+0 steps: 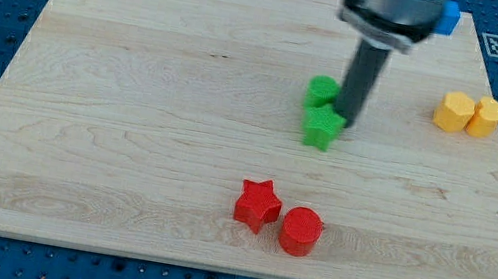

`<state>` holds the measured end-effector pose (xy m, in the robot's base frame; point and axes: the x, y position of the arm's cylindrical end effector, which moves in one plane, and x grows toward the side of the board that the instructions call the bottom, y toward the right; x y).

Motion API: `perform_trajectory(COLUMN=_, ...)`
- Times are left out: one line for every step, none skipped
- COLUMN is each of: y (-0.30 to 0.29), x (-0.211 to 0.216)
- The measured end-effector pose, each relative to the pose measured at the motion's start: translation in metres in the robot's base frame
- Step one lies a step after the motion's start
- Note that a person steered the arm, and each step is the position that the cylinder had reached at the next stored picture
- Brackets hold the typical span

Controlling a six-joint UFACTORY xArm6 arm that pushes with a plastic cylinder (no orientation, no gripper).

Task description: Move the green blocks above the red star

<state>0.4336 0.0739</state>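
Board (pixel 136 90) pale matt wood; red star (pixel 257 204) smooth plastic-looking.

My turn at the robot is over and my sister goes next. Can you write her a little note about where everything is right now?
My tip is down on the board, touching the right side of the green star and just right of the other green block, which sits right behind the star.
The red star is nearer the view's bottom, with a red cylinder at its right.
Two yellow blocks sit at the view's right, and a blue block at the top.
Done: both greens are together, higher in the view than the red star.
Left: they sit a bit to the right, so nudge them left to line up.
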Motion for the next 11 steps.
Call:
perform_trajectory(y=-0.003, x=0.000)
perform_trajectory(y=0.054, x=-0.009)
perform_trajectory(y=0.087, x=-0.033)
perform_trajectory(y=0.048, x=-0.050)
perform_trajectory(y=-0.013, x=-0.035)
perform_trajectory(y=-0.033, x=0.023)
perform_trajectory(y=-0.022, x=0.013)
perform_trajectory(y=0.015, x=-0.044)
perform_trajectory(y=0.013, x=-0.085)
perform_trajectory(y=-0.030, x=-0.084)
perform_trajectory(y=-0.049, x=-0.035)
